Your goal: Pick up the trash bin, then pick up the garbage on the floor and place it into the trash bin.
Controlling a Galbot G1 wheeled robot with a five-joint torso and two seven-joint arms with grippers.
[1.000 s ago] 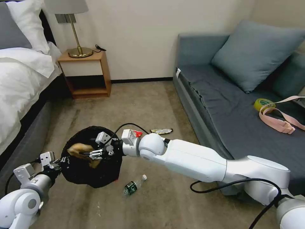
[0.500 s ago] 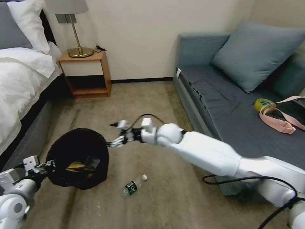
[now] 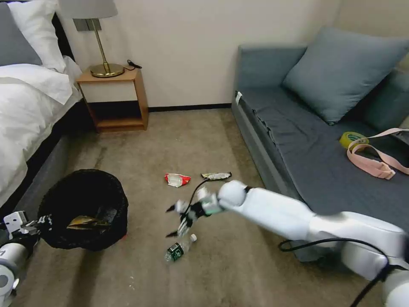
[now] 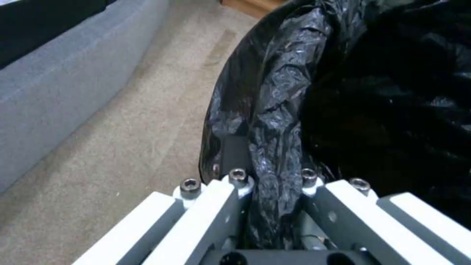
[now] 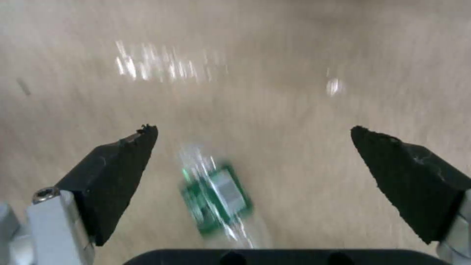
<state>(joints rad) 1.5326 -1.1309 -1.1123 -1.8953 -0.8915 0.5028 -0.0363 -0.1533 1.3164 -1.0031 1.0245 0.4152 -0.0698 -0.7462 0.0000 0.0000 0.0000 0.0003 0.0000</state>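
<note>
Crinkly black-lined trash bin [image 3: 83, 209] pinched by left pincer [image 4: 272, 184]; right pincer [image 3: 172, 221] spread over clear ribbed bottle [image 3: 180, 247]

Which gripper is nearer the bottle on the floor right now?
Right. The right gripper hangs open just above the bottle. The left gripper is far off by the bed, shut on the trash bin rim.
</note>
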